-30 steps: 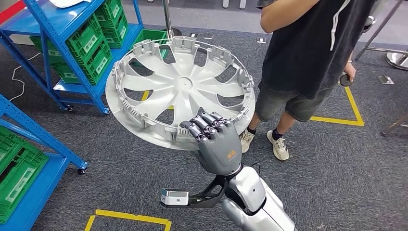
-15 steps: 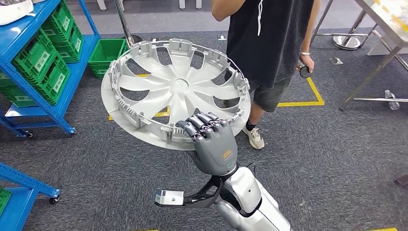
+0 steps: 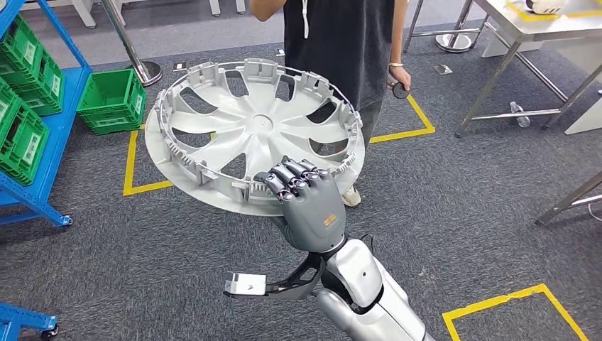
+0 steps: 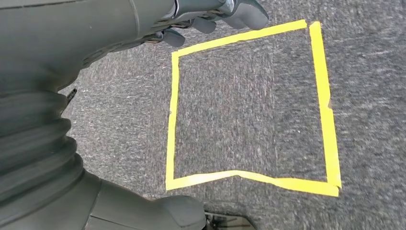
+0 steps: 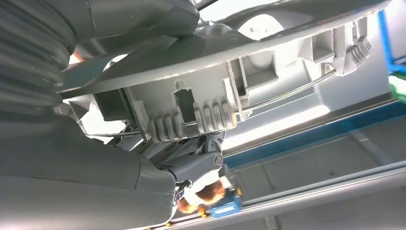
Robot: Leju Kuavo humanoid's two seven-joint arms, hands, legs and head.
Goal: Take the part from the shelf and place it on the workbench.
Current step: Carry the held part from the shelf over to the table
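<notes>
View swung right past the blue shelf [image 3: 42,128], green crates [image 3: 21,106] now at the edge; wheel cover [image 3: 248,131] in right hand [image 3: 309,206]; left hand [image 4: 215,14] unclear.

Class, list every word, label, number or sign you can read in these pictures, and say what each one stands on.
No text can be read.
Orange mark on the back of the right hand, which grips the wheel cover: too small to read.
White labels on the green crates in the blue shelf: too small to read.
Yellow tape squares on the floor: markings without words.
</notes>
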